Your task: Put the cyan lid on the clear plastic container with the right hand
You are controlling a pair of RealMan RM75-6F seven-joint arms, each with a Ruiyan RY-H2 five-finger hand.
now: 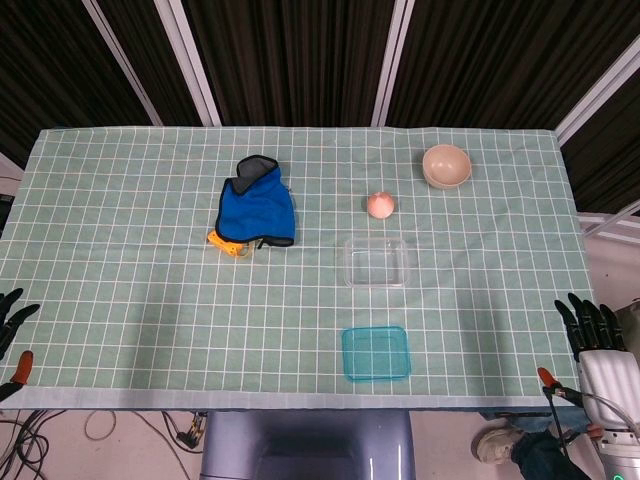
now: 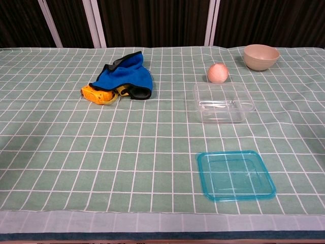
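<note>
Overhead, the head view takes in the whole bench (image 1: 120, 300) with its green checked cloth, and the cyan lid (image 1: 375, 353) lies flat near the front edge, right of centre, its rim turned up. It is close to square with rounded corners, its sides roughly square to the cloth's grid, so no long axis stands out. Just behind it, apart from it, sits the clear plastic container (image 1: 375, 262), empty and mouth up, slightly wider left to right than deep. Beyond that are a pink ball (image 1: 380, 205) and a beige bowl (image 1: 446, 166), with a blue cloth item (image 1: 257, 207) lying over something yellow (image 1: 228, 243) further left. Only this view shows the hands: the right hand (image 1: 592, 330) rests off the bench's right front corner, dark fingers spread and holding nothing, well apart from the lid; the left hand (image 1: 12, 318) shows at the left edge only as a few parted fingertips, empty as far as can be seen. Lower down, the chest view shows neither hand but gives the lid (image 2: 235, 175) nearer and clearer, translucent, with a raised rim, slightly skewed to the grid; the container (image 2: 223, 102) shows its thin walls and a glint inside. No writing or labels can be read anywhere.
</note>
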